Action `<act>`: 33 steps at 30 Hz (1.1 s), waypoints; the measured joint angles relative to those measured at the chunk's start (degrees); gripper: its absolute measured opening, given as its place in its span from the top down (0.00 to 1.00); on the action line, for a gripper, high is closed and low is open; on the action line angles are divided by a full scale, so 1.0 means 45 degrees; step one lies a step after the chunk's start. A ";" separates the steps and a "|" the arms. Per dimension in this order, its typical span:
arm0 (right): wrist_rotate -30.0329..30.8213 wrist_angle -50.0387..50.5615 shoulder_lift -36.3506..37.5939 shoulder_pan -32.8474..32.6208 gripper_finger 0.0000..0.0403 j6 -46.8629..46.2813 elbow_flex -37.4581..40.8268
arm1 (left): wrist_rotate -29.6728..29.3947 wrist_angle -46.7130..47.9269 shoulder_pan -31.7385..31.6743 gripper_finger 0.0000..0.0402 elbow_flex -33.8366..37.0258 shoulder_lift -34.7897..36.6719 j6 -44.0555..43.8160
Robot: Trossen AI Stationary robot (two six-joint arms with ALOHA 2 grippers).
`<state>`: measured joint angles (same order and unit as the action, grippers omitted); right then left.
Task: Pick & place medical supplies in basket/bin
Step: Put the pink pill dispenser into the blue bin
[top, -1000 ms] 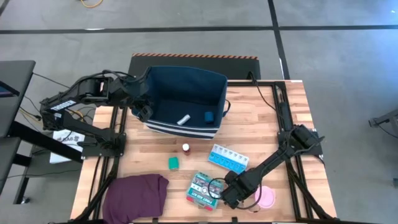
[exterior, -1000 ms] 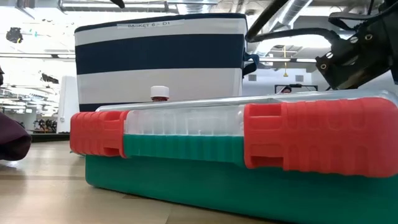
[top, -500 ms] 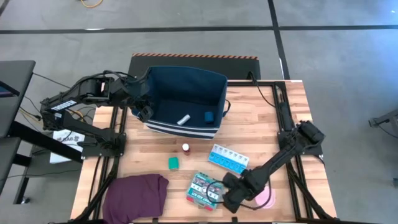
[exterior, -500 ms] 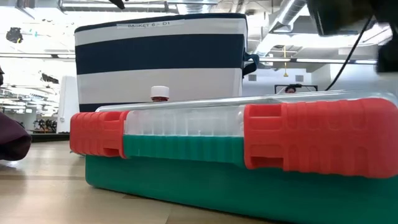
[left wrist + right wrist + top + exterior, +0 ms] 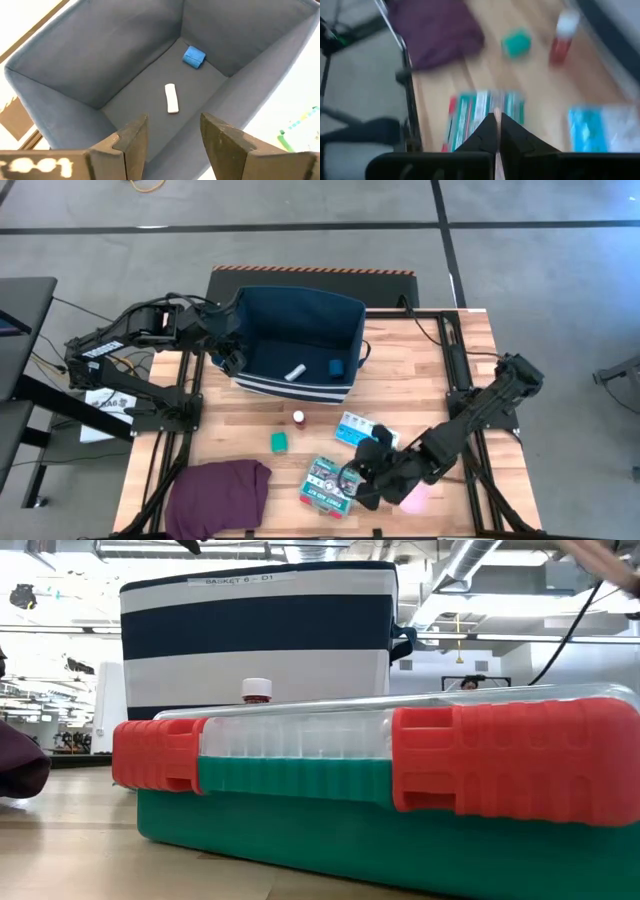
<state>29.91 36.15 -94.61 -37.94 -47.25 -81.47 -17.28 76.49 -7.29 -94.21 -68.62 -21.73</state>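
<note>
1. Above the flat green-and-white box [image 5: 327, 483], the right gripper [image 5: 366, 472] hangs with its dark fingers [image 5: 496, 131] pressed together, holding a thin pinkish strip
2. Near it lie the light-blue pill organizer [image 5: 354, 426], pink tape roll [image 5: 415, 498], white-capped red vial [image 5: 298, 418] and small green block [image 5: 279, 442]
3. Over the navy fabric bin [image 5: 262, 311], the left gripper [image 5: 172, 137] waits spread; a white tube [image 5: 171, 98] and blue block [image 5: 193, 56] rest inside

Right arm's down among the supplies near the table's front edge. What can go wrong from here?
1. The right gripper, fingers shut on a thin pinkish strip, sits low by the green-white box; it may shove the box.
2. The arm lies across the pill organizer and may drag it.
3. The pink tape roll, near the front edge, may be knocked off.
</note>
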 joint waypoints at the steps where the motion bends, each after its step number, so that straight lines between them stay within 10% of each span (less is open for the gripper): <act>1: 0.0333 -0.0318 0.0238 0.0069 1.00 0.0544 0.0000 | -0.0004 0.0000 0.0000 0.58 0.0000 0.0000 0.0033; 18: 0.1729 -0.6704 0.4070 0.1607 1.00 1.1199 0.0010 | -0.0966 0.0009 0.0000 0.58 0.0005 0.0000 0.0509; 25: -0.0934 -1.1343 0.5062 0.3387 1.00 1.6571 0.0000 | -0.1371 0.0000 0.0000 0.58 0.0005 0.0000 0.0529; 30: -0.1264 -1.1759 0.5180 0.5762 1.00 1.6955 0.0000 | -0.1588 0.0000 -0.0005 0.58 0.0005 0.0000 0.0586; 33: -0.3695 -1.1778 0.5023 0.7394 1.00 1.6217 0.0000 | -0.1617 0.0000 0.0000 0.58 0.0005 0.0000 0.0588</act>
<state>13.28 -16.85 -72.00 -4.67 25.73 -81.47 -24.56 76.49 -7.29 -94.19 -68.62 -19.09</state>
